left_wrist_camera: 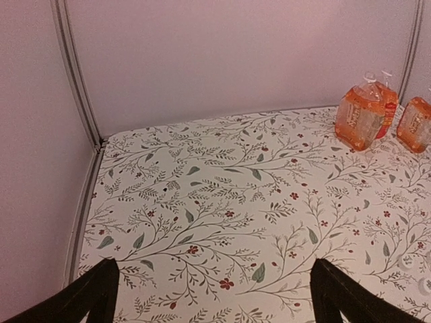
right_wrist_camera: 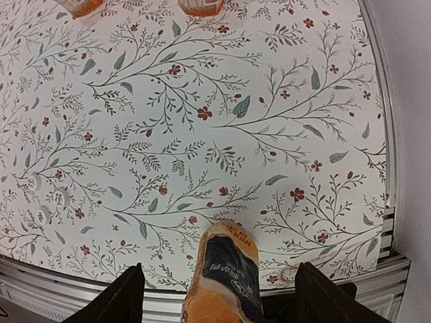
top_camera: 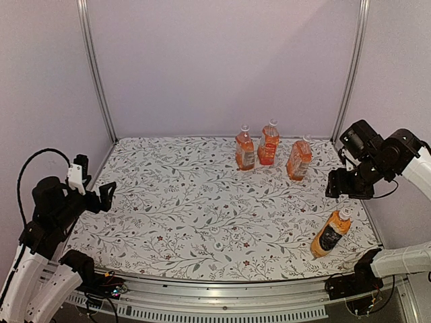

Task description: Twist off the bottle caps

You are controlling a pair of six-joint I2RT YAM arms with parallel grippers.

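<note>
A dark-labelled bottle [top_camera: 330,234] of orange liquid stands near the front right, with a white cap [top_camera: 345,212] on top. My right gripper [top_camera: 335,184] hangs open above and just behind it. In the right wrist view the bottle [right_wrist_camera: 229,269] shows between the open gripper's [right_wrist_camera: 222,299] fingers. Three more orange bottles [top_camera: 244,149] [top_camera: 268,143] [top_camera: 299,159] stand at the back. Their tops look whitish, and I cannot tell whether they are capped. Three small white caps [right_wrist_camera: 44,214] lie loose on the table. My left gripper [top_camera: 106,195] is open and empty over the left edge.
The table has a floral cloth [top_camera: 188,202], metal posts at the back corners [top_camera: 97,81] and a metal rail along the front [top_camera: 222,286]. The back bottles also show in the left wrist view [left_wrist_camera: 360,118], far right of the left gripper [left_wrist_camera: 219,303].
</note>
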